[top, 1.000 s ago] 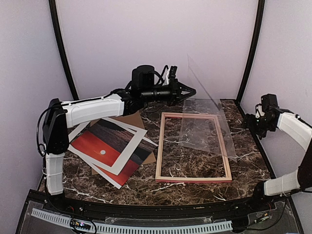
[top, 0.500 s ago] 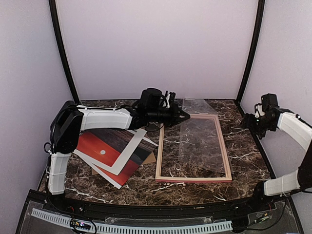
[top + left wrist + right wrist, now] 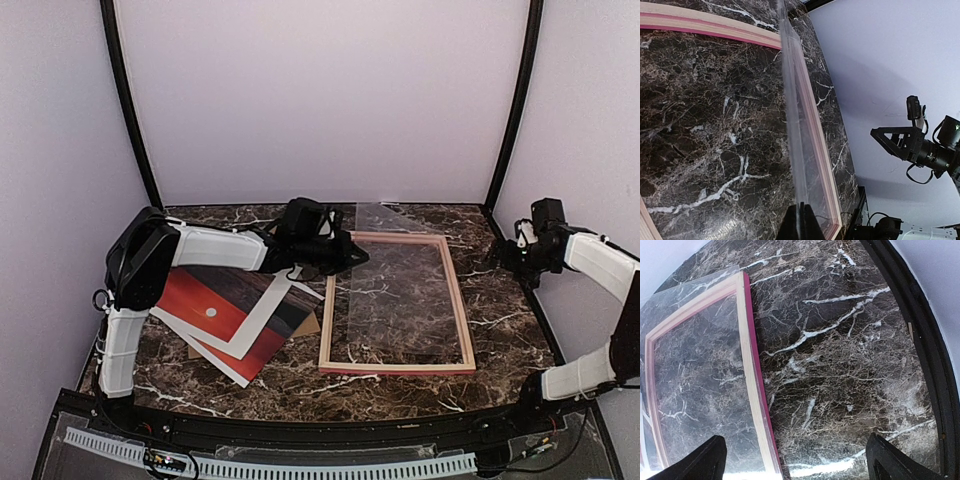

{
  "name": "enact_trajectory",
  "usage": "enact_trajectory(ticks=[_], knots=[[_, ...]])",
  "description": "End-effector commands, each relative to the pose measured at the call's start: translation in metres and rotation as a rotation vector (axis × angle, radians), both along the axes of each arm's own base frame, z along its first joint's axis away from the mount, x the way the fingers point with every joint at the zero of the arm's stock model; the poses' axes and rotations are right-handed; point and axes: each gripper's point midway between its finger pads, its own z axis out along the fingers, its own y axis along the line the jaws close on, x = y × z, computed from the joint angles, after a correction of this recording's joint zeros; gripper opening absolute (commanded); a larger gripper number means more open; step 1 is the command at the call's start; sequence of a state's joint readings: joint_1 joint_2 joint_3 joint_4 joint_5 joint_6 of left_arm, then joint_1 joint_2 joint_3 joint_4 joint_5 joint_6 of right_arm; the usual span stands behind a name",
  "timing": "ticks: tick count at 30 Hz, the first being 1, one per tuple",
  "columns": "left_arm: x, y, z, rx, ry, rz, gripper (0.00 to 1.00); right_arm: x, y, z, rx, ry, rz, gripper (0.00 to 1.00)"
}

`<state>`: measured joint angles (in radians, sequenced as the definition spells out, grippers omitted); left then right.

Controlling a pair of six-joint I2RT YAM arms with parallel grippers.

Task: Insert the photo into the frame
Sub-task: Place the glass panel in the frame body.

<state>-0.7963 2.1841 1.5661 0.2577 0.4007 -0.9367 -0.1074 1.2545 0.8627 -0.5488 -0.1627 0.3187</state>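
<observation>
**Pink wood frame, pane pinched above it**

We see the left arm [image 3: 215, 243] stretched low across the marble table [image 3: 500, 330]. The left gripper [image 3: 350, 254] clamps the clear pane [image 3: 400, 290] by its edge, and the pane sits askew over the frame [image 3: 395, 368]. The right gripper [image 3: 795, 460] hovers near the table's right edge, fingers spread wide. The photo [image 3: 212, 300] lies left of the frame on brown cardboard [image 3: 311, 326].

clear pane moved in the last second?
Yes. The clear pane, pinched by the left gripper, dropped from standing tilted to nearly flat over the frame, shifting left across it.
</observation>
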Motion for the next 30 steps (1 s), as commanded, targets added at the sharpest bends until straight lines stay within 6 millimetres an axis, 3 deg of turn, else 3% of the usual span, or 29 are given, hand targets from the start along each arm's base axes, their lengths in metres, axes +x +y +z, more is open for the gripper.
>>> enact_trajectory(ticks=[1,30], knots=[[0.003,0.006,0.0,0.023,-0.031,-0.005,0.0,0.006,0.001,0.004,0.0,-0.036,0.012,0.99],[0.004,0.014,-0.018,0.11,-0.033,-0.054,0.0,0.004,0.003,-0.003,0.0,-0.021,0.028,0.99]])
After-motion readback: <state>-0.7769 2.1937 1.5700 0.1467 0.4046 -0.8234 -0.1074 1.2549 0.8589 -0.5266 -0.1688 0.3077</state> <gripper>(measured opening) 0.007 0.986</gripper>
